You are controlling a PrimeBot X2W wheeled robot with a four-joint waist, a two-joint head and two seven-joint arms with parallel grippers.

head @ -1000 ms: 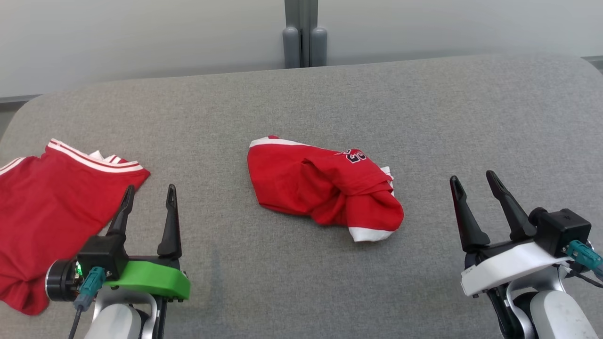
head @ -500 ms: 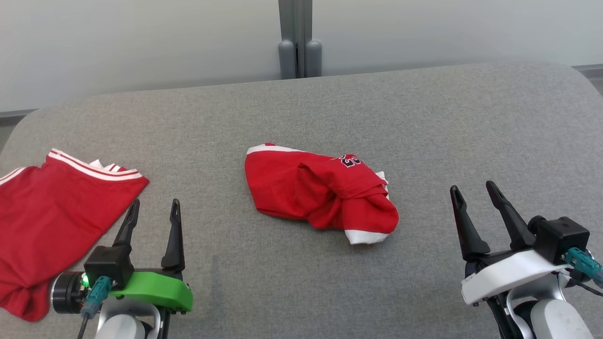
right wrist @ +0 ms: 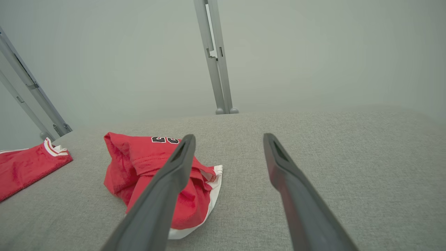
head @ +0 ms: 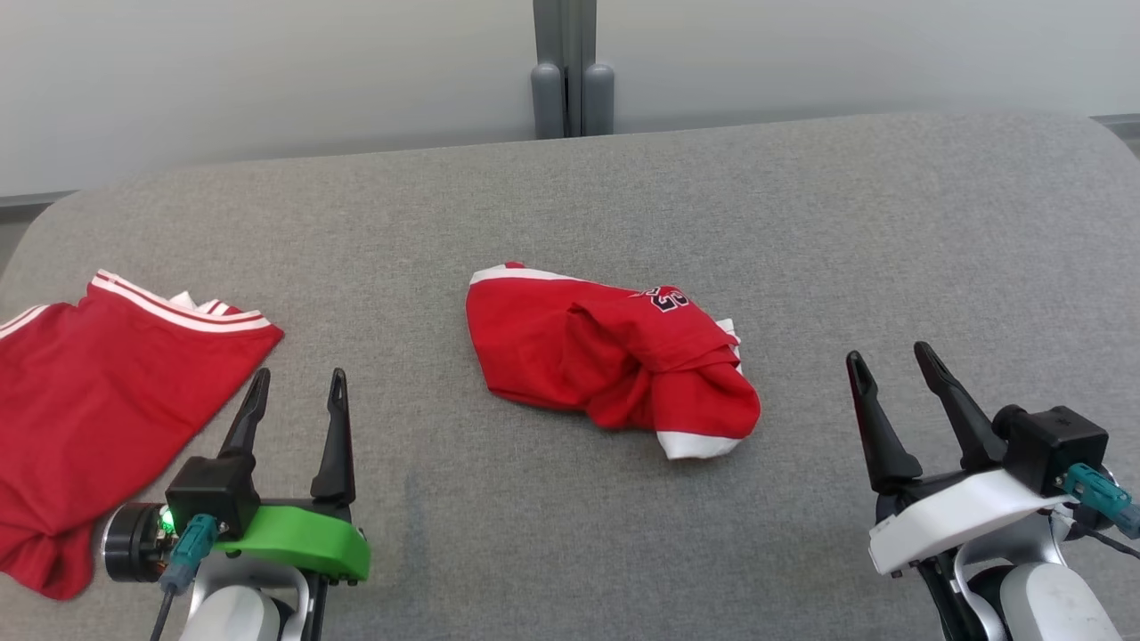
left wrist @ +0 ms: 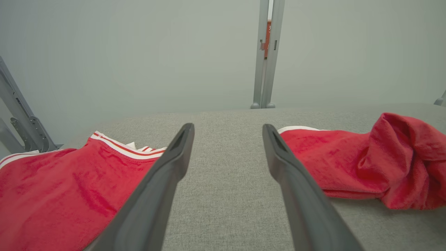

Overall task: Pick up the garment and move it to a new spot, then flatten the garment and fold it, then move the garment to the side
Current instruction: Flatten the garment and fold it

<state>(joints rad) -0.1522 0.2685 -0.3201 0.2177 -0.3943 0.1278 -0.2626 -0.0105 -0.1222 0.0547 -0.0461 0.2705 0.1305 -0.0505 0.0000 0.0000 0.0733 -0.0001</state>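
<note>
At centre frame in the head view, the crumpled garment [head: 614,361] lies on the grey table [head: 802,223]; left gripper [head: 299,378] lower left, right gripper [head: 889,356] lower right, both spread wide, empty. Left wrist view: garment at right, red cloth [left wrist: 62,188] at left. Right wrist view: garment lower left, partly behind one finger.

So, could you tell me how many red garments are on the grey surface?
2. The crumpled garment lies at the centre; the flatter garment lies at the robot's left, partly cut off by the frame.
</note>
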